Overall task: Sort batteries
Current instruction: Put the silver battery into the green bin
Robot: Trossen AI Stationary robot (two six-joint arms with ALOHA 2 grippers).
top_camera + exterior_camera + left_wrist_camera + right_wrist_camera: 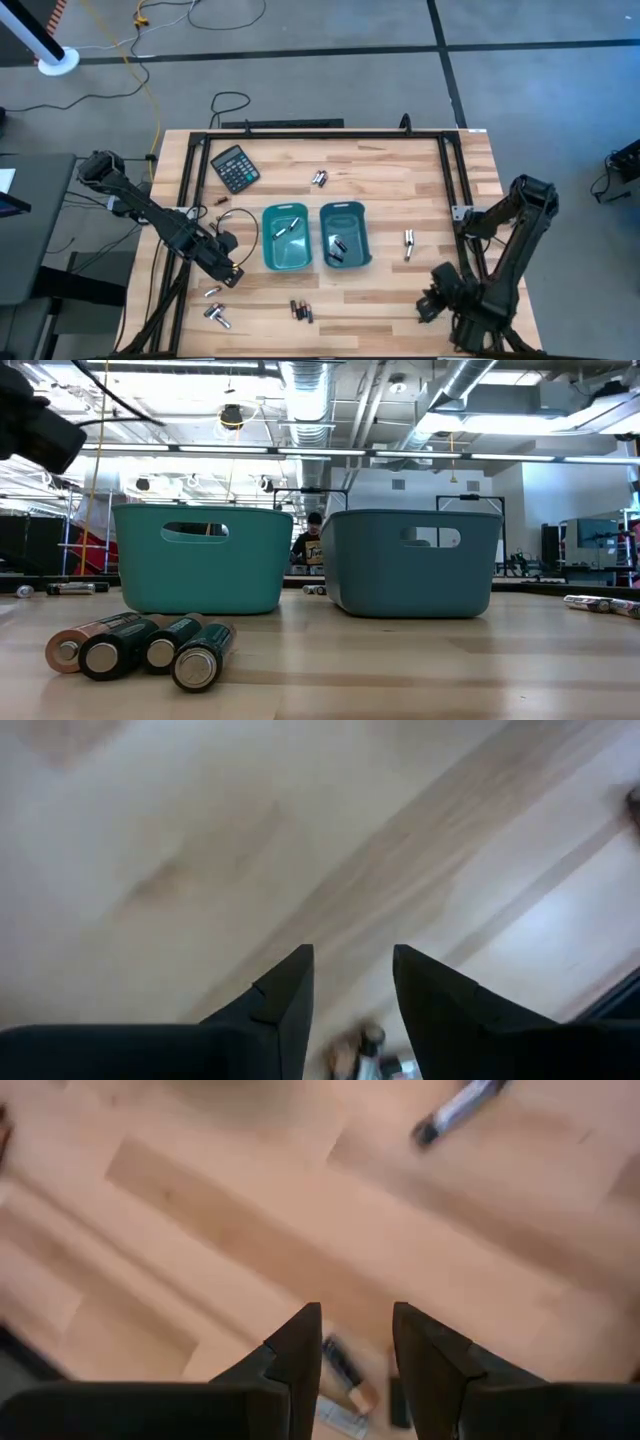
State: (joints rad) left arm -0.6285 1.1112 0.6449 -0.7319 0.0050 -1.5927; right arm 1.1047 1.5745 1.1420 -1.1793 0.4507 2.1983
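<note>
While both arms hang over the wooden table (380, 175), neither gripper holds anything.

Left gripper (232, 277): low over bare wood, fingers (285, 1010) spread with a clear gap, nothing between them. Left wrist view shows a silvery battery (372, 1045) just beyond the fingertips, not touched. From above, a small group of silvery batteries (215, 312) lies near this gripper, on its near-edge side. The left teal bin (286, 238) stands just beside the gripper, toward table centre; at least one silvery cell (283, 230) lies inside.

Right gripper (428, 305): near the table's front edge, fingers (300, 1355) apart, empty. Right wrist view shows cells (345, 1370) on the wood beyond the fingertips; another silvery battery (458, 1112) lies farther off. Three silvery cells (409, 243) lie on the wood between this gripper and the right teal bin (345, 235), which holds dark cells (337, 250).

Between the two grippers, close to the front edge: a cluster of dark batteries (301, 311); the low view shows four side by side (140, 645), ends toward the camera, one copper-toned.

Beyond the bins from both grippers: a few more cells (320, 179) on the wood, and a black calculator (235, 167) toward the far left corner.

A person (308, 540) shows in the room behind, seen between the bins.
</note>
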